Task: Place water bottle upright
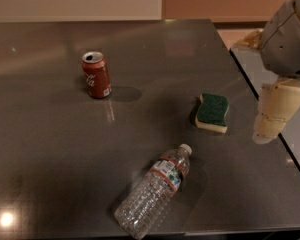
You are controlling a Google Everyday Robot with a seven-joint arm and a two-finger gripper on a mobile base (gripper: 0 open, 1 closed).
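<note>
The water bottle [155, 194] is seen lying flat on the desk [50, 149], well apart from the tool [275, 119], with its cap pointed toward it. The tool is open.

- A red soda can [96, 75] stands upright on the far left of the dark, glossy table [50, 149], its tab end open.
- A green-topped sponge [212, 112] with a yellow underside lies flat toward the right edge, well apart from the can.
</note>
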